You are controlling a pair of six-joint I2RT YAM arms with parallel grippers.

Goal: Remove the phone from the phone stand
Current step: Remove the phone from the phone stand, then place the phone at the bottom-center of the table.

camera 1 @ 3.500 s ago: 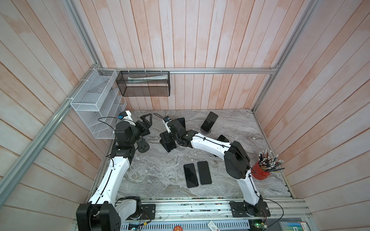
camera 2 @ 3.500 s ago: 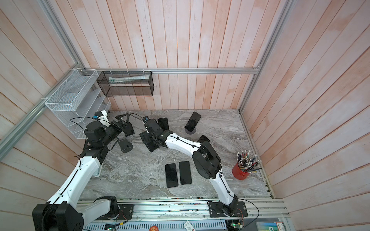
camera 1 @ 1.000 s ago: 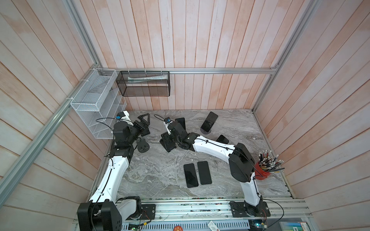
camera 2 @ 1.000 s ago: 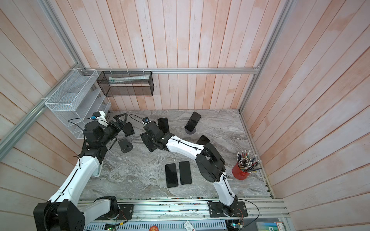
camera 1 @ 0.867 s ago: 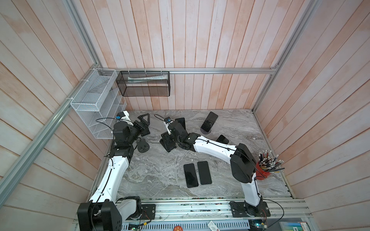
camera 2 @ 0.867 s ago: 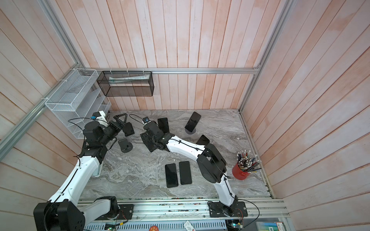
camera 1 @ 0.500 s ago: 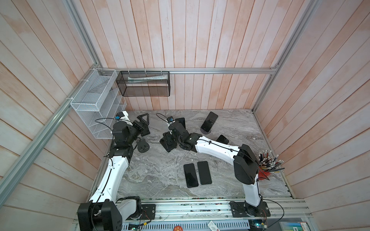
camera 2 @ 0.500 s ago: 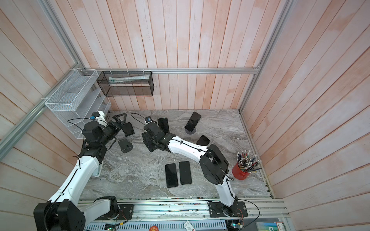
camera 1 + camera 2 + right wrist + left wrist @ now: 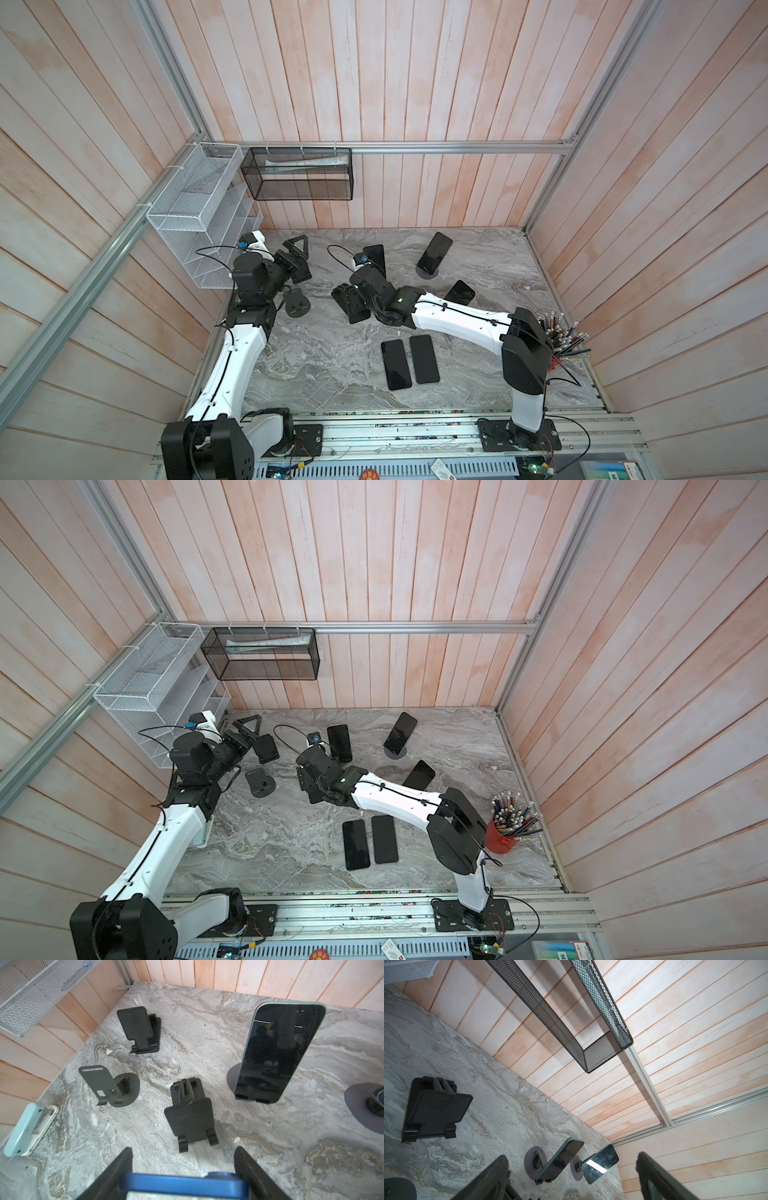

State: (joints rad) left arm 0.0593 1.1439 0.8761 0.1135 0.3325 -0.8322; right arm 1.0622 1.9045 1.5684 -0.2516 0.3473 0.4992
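Note:
My right gripper (image 9: 182, 1149) is shut on a blue-edged phone (image 9: 182, 1185), whose edge spans the gap between the two dark fingers. Just ahead of it a black phone stand (image 9: 190, 1118) stands empty on the marble, apart from the phone. In both top views this gripper (image 9: 357, 303) (image 9: 318, 785) is a dark cluster left of the table's middle. My left gripper (image 9: 297, 249) (image 9: 572, 1156) hovers open near the back left corner, with nothing between its fingers (image 9: 488, 1178).
Another phone (image 9: 374, 259) (image 9: 278, 1053) stands on a round stand behind my right wrist. More phones (image 9: 434, 253) (image 9: 460, 293) lean further right. Two phones (image 9: 396, 365) (image 9: 424, 359) lie flat at the front. Empty stands (image 9: 297, 305) (image 9: 301, 272) sit at the left. A red pencil cup (image 9: 503, 837) stands at the right.
The right arm's elbow has swung to the right, and the gripper with the phone has drawn back slightly from the stand. The left arm has hardly moved.

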